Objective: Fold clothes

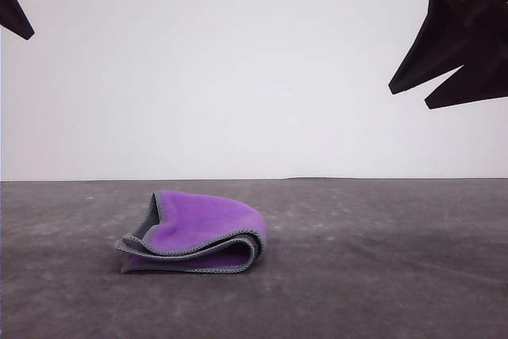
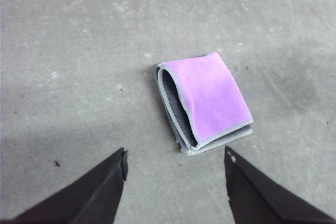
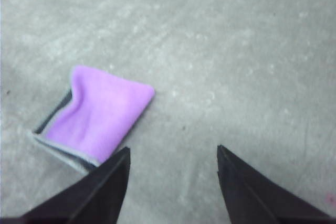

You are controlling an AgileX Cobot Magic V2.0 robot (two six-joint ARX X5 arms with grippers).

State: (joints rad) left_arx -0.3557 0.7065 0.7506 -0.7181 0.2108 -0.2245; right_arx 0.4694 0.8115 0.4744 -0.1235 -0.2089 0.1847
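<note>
so the cloth (image 1: 194,232) is sitting folded on the grey table (image 1: 381,275), purple face out, and everything else is hanging around it. the left gripper (image 2: 176,182) is hovering above the cloth with its jaws spread and nothing between them, and the right gripper (image 3: 173,182) is doing the same off to the cloth's side, also spread wide and empty, well clear of it. i'm guessing both are parked up high because the fold looks basically done and they've let go of it. the cloth itself is looking soft and fleecy, a chunky little rectangle with a rounded, puffy fold edge. light grey stitched edging is running along the layered open edges, and a bit of dark charcoal is peeking out inside the gap. the table is looking matte and slightly mottled.
</note>
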